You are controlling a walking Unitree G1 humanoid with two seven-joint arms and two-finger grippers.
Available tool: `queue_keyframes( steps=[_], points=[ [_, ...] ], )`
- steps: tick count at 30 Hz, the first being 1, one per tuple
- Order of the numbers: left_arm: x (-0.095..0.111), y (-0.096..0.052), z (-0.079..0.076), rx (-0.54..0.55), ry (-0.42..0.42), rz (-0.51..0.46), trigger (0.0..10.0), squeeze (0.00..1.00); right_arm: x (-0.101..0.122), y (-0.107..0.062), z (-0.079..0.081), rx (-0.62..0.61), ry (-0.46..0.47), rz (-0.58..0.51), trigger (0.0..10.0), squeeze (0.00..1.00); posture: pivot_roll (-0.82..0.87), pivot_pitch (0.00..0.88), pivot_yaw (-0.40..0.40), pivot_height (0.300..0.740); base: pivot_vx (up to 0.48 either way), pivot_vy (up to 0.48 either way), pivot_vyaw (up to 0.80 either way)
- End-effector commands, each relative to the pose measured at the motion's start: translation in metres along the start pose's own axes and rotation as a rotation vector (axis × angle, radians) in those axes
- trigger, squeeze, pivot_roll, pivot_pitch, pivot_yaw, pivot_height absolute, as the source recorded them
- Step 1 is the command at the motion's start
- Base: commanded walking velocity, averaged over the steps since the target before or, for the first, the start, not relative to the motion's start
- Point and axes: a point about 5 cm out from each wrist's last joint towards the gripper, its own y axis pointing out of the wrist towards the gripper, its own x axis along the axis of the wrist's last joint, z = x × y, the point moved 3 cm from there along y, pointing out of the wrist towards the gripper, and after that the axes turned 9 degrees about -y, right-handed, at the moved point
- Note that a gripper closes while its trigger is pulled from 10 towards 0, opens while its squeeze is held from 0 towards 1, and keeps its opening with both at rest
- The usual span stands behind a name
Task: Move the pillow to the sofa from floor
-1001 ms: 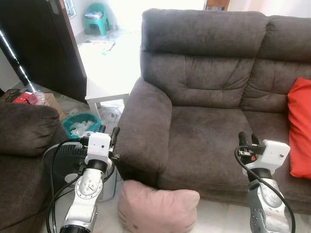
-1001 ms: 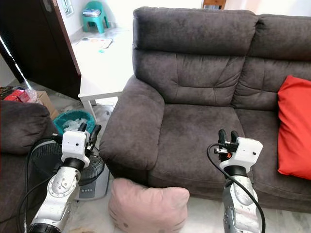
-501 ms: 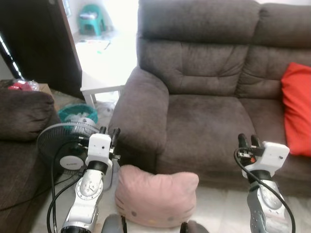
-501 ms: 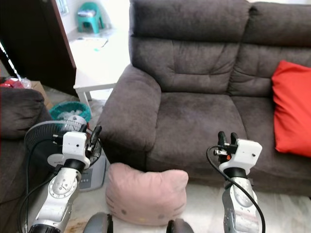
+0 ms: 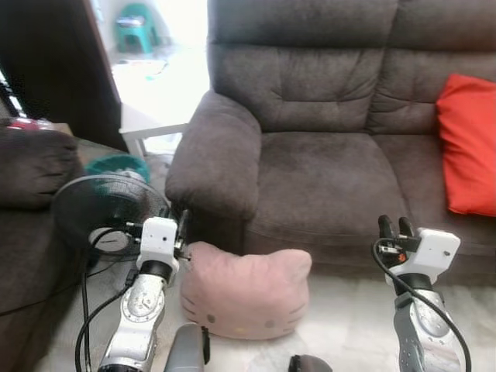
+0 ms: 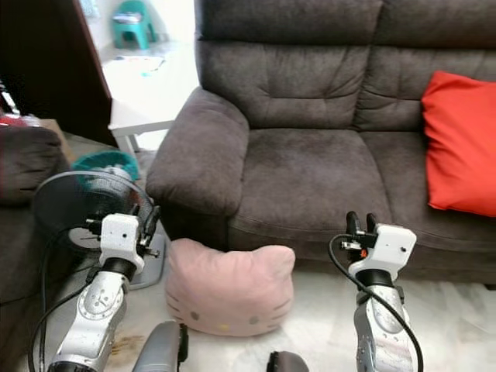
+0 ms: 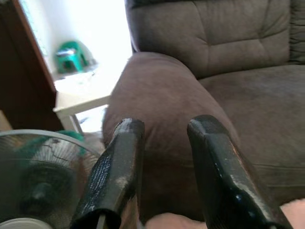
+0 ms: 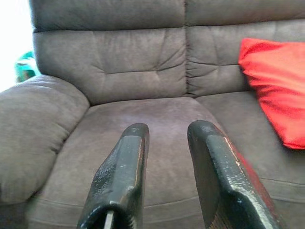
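A pink cat-face pillow lies on the pale floor against the front of the dark grey sofa. My left gripper is raised just left of the pillow, near the sofa's armrest, open and empty. In the left wrist view its fingers frame the armrest, with a pink pillow edge below. My right gripper hovers in front of the sofa seat, right of the pillow, open with nothing between its fingers.
A red cushion leans on the sofa's right side. A black floor fan stands left of my left arm, with a teal basket and a white table behind it. Another dark armchair sits at far left.
The camera has tilted down and drawn closer: the pillow now shows whole on the floor, higher in the picture. Both grippers are lower than before.
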Motion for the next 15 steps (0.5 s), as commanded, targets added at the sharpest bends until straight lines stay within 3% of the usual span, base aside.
queue_keyframes(
  steps=[1, 11, 13, 15],
  points=[
    [0.0021, 0.0010, 0.0004, 0.002, -0.013, -0.003, 10.0, 0.00, 0.0049, 0.0029, 0.0015, 0.009, -0.004, -0.014, 10.0, 0.00, 0.02, 0.043, -0.033, 0.620, 0.000, 0.000, 0.00],
    [-0.0035, -0.0008, 0.0092, 0.053, -0.029, 0.024, 10.0, 0.00, 0.0060, 0.0021, 0.0072, 0.055, -0.003, -0.026, 10.0, 0.00, 0.02, 0.046, -0.035, 0.620, 0.000, 0.000, 0.00],
    [-0.0036, -0.0006, 0.0098, 0.053, -0.027, 0.025, 10.0, 0.00, 0.0065, 0.0015, 0.0099, 0.069, -0.046, -0.029, 10.0, 0.00, 0.02, 0.047, -0.035, 0.620, 0.000, 0.000, 0.00],
    [-0.0035, -0.0005, 0.0097, 0.053, -0.027, 0.025, 10.0, 0.00, 0.0062, 0.0015, 0.0102, 0.069, -0.052, -0.028, 10.0, 0.00, 0.02, 0.047, -0.035, 0.620, 0.000, 0.000, 0.57]
  ],
)
